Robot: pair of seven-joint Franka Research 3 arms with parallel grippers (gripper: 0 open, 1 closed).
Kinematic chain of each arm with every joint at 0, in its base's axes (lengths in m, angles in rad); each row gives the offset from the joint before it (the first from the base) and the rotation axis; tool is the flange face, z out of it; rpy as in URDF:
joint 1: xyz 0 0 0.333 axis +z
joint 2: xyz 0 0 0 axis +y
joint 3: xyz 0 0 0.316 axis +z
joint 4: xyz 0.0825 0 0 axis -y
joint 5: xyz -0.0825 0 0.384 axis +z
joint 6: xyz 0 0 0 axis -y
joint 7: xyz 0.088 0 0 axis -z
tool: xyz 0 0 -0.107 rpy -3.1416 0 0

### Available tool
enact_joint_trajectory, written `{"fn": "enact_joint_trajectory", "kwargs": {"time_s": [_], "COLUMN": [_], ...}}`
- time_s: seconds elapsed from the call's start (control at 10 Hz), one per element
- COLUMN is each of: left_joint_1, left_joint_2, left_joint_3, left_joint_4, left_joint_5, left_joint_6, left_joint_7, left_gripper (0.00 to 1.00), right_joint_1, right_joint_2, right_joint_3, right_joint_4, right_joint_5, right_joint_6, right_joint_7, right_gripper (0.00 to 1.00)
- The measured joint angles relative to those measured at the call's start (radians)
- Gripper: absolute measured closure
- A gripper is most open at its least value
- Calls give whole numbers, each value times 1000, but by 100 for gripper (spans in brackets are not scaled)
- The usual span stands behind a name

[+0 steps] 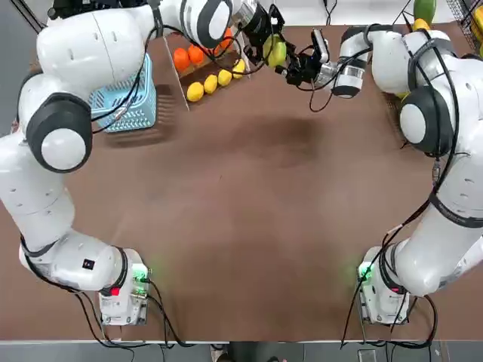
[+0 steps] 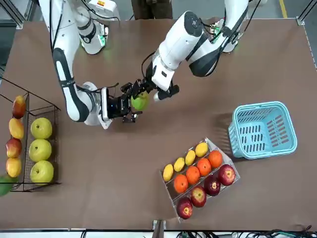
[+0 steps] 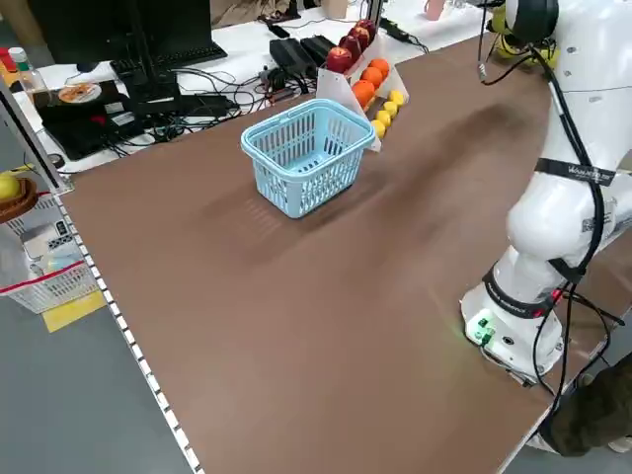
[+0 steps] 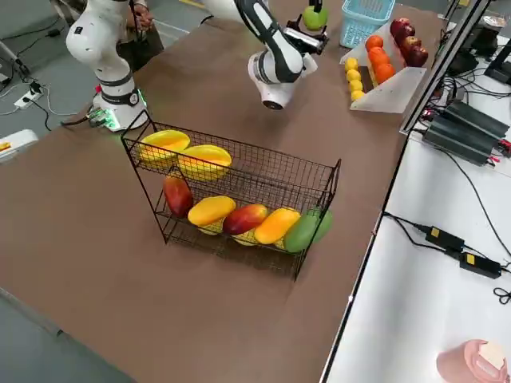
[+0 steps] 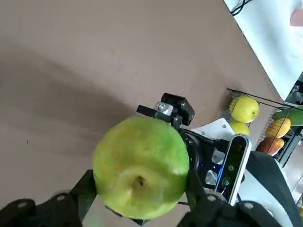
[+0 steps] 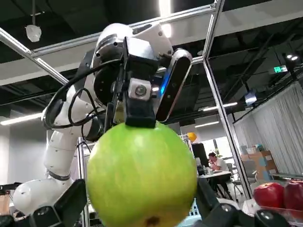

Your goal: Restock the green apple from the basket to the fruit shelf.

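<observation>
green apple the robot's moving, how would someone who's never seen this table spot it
Look above the bare brown table, between the light blue basket and the black wire fruit shelf, where the two grippers meet. The green apple sits in the shut left gripper, off the table. The shelf's apples look yellower, and the lemons are smaller.

oranges (image 2: 198, 169), lemons (image 2: 184, 161), red apples (image 2: 210, 186), mangoes (image 4: 239, 217)

Left pincer (image 2: 142, 94) clamped, right pincer (image 2: 130, 106) open alongside.
</observation>
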Motion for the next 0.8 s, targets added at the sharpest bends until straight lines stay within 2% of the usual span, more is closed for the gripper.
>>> {"fn": "enact_joint_trajectory", "kwargs": {"time_s": [0.3, 0.5, 0.6, 0.8], "left_joint_1": [-18, -19, -17, 2], "left_joint_2": [0, 0, 0, -7], "left_joint_3": [13, 16, 22, 26], "left_joint_4": [3, 7, 13, 30], "left_joint_5": [0, 2, 16, 39], "left_joint_6": [-4, -3, -3, -37], "left_joint_7": [-7, -8, -8, -7], "left_gripper": [17, 8, 0, 0], "right_joint_1": [-2, -1, -1, 0], "right_joint_2": [-7, -12, -15, -17], "right_joint_3": [7, 8, 14, 19], "right_joint_4": [-13, -16, -20, -23], "right_joint_5": [5, 4, 5, 4], "right_joint_6": [1, -10, -28, -41], "right_joint_7": [0, 0, 0, 0], "right_gripper": [10, 11, 11, 11]}}
